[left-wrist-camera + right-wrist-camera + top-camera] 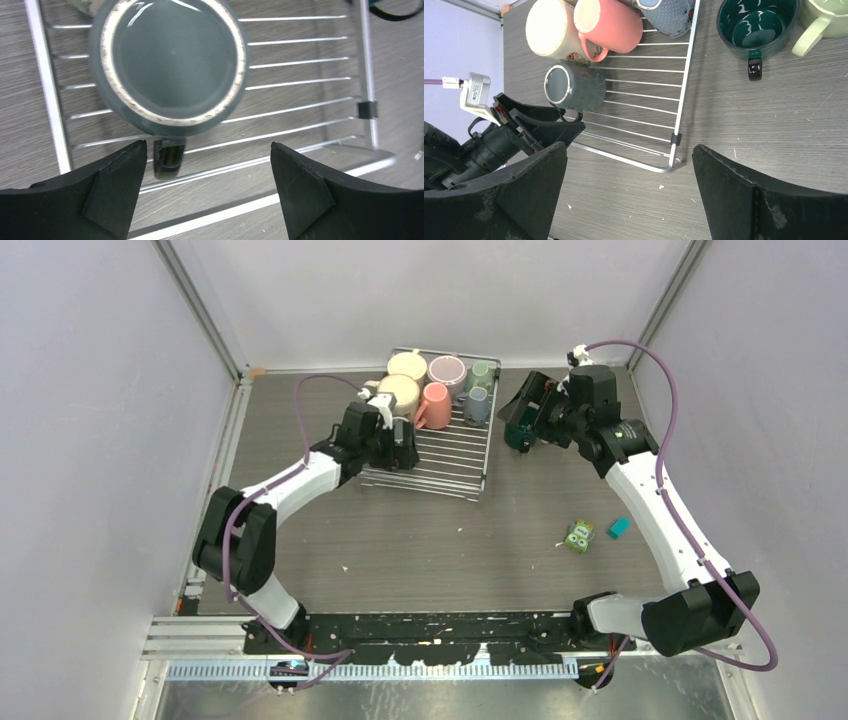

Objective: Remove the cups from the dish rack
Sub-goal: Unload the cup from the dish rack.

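Note:
The silver wire dish rack (pixel 455 455) holds two cream mugs (pixel 400 390), a mauve one (pixel 446 370), a salmon pink one (pixel 435 405), a pale green one (pixel 482 372) and a grey one (pixel 477 405). My left gripper (pixel 207 190) is open over the rack's left near part (pixel 300 62). Just beyond its fingertips a dark grey mug (pixel 172 60) stands upside down, handle (pixel 167 157) close to the left finger. The right wrist view shows that mug (pixel 574 87) too. My right gripper (pixel 629 195) is open and empty above the table, beside the middle of the rack's right side.
A dark teal mug (pixel 756 22) and a pale green mug (pixel 829 17) stand on the table right of the rack. A small green toy block (pixel 578 536) and a teal block (pixel 619 527) lie at the right. Walls enclose the table on three sides.

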`<action>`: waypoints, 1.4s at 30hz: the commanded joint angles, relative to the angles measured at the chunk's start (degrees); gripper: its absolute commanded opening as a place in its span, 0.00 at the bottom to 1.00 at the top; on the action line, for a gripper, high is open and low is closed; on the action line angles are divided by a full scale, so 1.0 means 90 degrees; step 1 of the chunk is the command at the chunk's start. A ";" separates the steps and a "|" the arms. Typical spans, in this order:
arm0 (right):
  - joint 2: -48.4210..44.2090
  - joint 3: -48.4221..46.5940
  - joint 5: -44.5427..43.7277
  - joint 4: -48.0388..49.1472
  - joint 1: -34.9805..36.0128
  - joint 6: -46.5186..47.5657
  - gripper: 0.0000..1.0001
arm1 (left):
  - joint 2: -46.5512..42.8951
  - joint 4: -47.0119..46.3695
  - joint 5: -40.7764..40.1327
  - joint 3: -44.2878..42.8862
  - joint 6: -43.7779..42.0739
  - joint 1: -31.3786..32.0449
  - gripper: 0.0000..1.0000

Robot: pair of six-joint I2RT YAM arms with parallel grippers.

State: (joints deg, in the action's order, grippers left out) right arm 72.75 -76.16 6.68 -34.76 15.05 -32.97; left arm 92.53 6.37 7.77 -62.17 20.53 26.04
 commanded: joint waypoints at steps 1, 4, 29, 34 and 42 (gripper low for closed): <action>-0.0199 0.0063 0.0038 0.0301 0.0046 -0.0018 1.00 | 0.0240 0.0517 -0.1036 -0.0435 -0.0128 0.0114 0.92; -0.0163 0.0093 0.0072 0.0341 0.0046 -0.0018 1.00 | 0.0357 0.0682 -0.1439 -0.0498 -0.0131 0.0178 0.81; -0.0057 0.0195 0.0166 0.0425 0.0047 -0.0018 1.00 | 0.0771 0.0753 -0.1908 -0.0811 -0.0362 0.0348 0.00; -0.0037 0.0197 0.0194 0.0435 0.0045 -0.0033 1.00 | 0.0488 0.0848 -0.1843 -0.0964 -0.0483 0.0389 0.00; 0.0010 0.0252 0.0394 0.0629 0.0050 -0.0190 1.00 | -0.0023 0.1185 -0.1614 -0.1311 -0.0568 0.0427 0.00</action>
State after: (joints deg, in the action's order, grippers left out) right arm 72.77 -74.02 8.51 -32.95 15.05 -33.34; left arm 99.18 18.96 -7.53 -69.12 16.27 29.47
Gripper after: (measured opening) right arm 0.996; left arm 0.186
